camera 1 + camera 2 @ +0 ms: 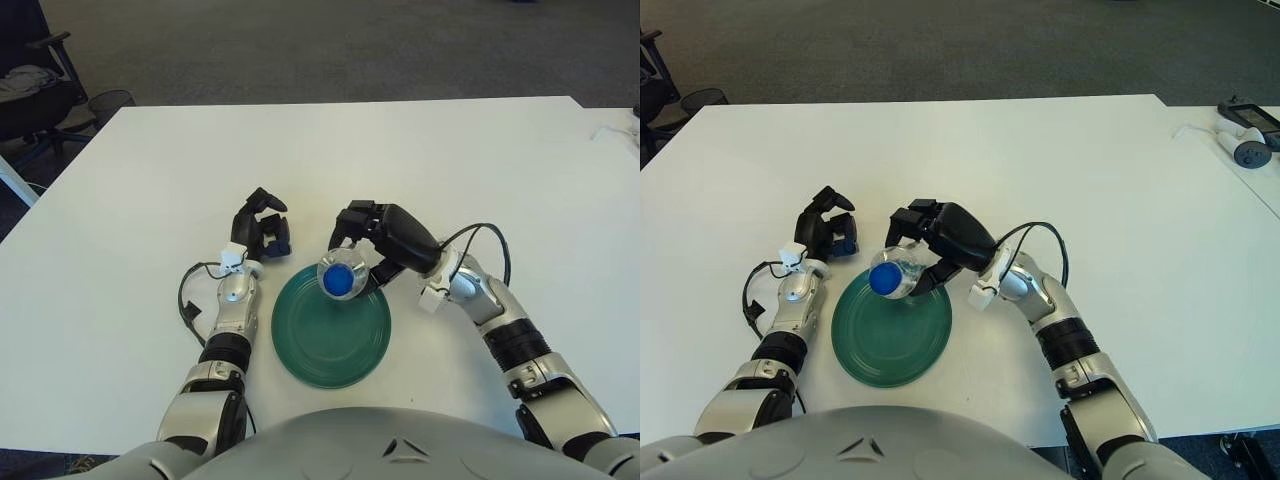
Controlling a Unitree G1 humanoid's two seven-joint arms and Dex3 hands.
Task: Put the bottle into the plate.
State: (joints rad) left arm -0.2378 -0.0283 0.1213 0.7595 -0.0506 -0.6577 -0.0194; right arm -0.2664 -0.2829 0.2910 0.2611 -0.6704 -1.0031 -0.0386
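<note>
A clear plastic bottle (341, 277) with a blue cap is held tilted over the far rim of the green plate (330, 345), cap pointing up towards my head. My right hand (378, 240) is curled around the bottle from behind and from the right, fingers wrapped on its body. Whether the bottle's base touches the plate is hidden by the bottle itself. My left hand (260, 233) shows to the left of the plate, its fingers curled and holding nothing.
The white table (150, 180) stretches wide all round the plate. A white cable and small devices (1245, 135) lie at the far right edge. An office chair (35, 85) stands off the table's far left corner.
</note>
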